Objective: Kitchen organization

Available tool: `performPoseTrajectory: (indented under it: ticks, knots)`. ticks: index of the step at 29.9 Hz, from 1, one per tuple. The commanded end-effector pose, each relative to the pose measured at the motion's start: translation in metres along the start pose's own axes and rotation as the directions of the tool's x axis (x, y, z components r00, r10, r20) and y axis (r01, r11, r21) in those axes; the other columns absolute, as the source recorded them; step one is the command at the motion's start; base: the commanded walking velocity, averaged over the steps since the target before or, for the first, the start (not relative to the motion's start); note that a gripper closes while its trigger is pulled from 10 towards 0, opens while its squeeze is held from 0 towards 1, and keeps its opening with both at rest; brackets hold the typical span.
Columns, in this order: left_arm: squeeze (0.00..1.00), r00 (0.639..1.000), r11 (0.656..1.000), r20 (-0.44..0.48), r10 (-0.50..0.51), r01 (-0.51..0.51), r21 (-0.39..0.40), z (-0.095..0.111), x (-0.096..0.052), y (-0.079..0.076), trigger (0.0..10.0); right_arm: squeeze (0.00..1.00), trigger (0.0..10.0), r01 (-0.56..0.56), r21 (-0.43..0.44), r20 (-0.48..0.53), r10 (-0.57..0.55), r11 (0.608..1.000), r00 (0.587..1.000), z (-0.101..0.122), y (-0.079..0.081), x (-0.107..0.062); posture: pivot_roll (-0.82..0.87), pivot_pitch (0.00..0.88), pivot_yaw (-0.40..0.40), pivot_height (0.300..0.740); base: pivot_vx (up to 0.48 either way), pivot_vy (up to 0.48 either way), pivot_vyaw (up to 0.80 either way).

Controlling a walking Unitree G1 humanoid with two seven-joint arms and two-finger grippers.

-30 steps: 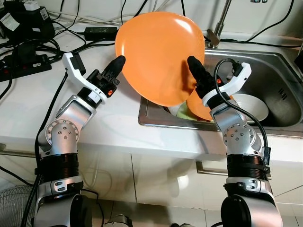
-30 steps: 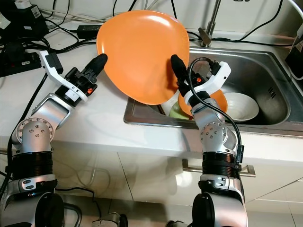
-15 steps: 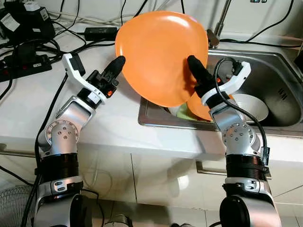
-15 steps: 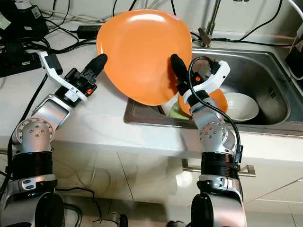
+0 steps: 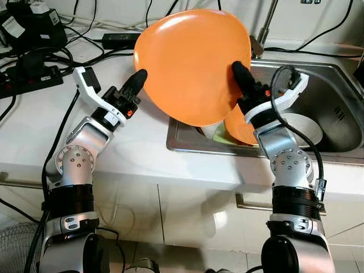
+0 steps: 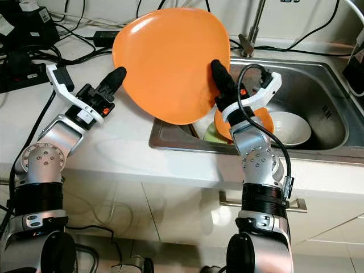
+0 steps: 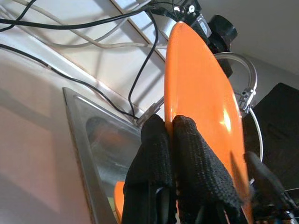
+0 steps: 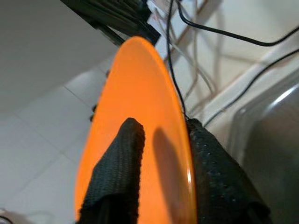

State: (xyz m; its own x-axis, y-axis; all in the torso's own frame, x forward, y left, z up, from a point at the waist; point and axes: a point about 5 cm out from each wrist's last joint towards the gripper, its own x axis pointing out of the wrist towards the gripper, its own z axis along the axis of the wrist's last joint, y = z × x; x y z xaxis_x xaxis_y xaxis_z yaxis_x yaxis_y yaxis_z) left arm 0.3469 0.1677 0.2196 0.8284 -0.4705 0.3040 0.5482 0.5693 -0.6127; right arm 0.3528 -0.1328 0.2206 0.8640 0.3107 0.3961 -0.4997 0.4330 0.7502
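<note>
The plate [image 5: 190, 62] has risen a little and swung toward the left over the last second, its lower edge now further above the sink [image 5: 324, 102] rim. The right gripper [image 5: 243, 79] has climbed with it, and the left gripper [image 5: 135, 85] has eased outward. It looks to me like a lift-out, with the plate on its way to the surface [image 5: 85, 136] beside the sink.

Only the left gripper has the plate. The right one stands open around the rim on its side, one finger in front of the face and one behind, not closed on the thin edge. The left one has its two fingers pressed almost together on the opposite rim. The plate hangs tilted between them, face toward the robot, just above and ahead of both wrists.

Both forearms angle up and inward from bent elbows, the left reaching across the surface, the right rising from the sink's front edge. Below the right gripper, in the basin, sit a second orange dish [image 5: 239, 128], something green [image 5: 219, 135] and a white bowl [image 5: 301, 128].
</note>
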Motion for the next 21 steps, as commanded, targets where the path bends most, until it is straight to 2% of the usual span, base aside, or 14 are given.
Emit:
performPoseTrajectory:
  ticks: [1, 6, 7, 9, 21]
  knots:
    - [0.0, 0.999, 1.0, -0.043, -0.009, 0.01, 0.03, -0.0048, 0.0057, -0.0032, 10.0, 0.0, 0.0, -0.097, 0.024, 0.02, 0.097, 0.995, 0.995, 0.0037, 0.0141, 0.0006, 0.04, 0.036, 0.031, 0.74, 0.0, 0.0, 0.0]
    - [0.0, 0.999, 0.999, -0.046, -0.002, 0.004, 0.04, -0.0054, 0.0072, -0.0025, 10.0, 0.0, 0.0, -0.118, 0.034, 0.027, 0.117, 0.992, 0.993, 0.0049, 0.0169, -0.0009, 0.03, 0.037, 0.034, 0.74, 0.0, 0.0, 0.0]
    - [0.13, 0.999, 0.999, -0.05, 0.004, -0.002, 0.049, -0.0058, 0.0082, -0.0021, 10.0, 0.0, 0.0, -0.121, 0.032, 0.025, 0.12, 0.992, 0.992, 0.0049, 0.0174, -0.0009, 0.03, 0.037, 0.034, 0.74, 0.0, 0.0, 0.0]
    - [1.0, 0.999, 0.998, -0.053, 0.003, 0.0, 0.058, -0.0063, 0.0089, -0.0026, 10.0, 0.0, 0.0, -0.12, 0.028, 0.021, 0.12, 0.992, 0.993, 0.005, 0.0175, -0.0015, 0.03, 0.036, 0.034, 0.74, 0.0, 0.0, 0.0]
    - [1.0, 0.999, 0.996, -0.052, -0.008, 0.012, 0.083, -0.0073, 0.0096, -0.006, 10.0, 0.0, 0.0, -0.092, -0.006, 0.018, 0.092, 0.996, 0.996, 0.0057, 0.0148, -0.0028, 0.04, 0.04, 0.034, 0.74, 0.0, 0.0, 0.0]
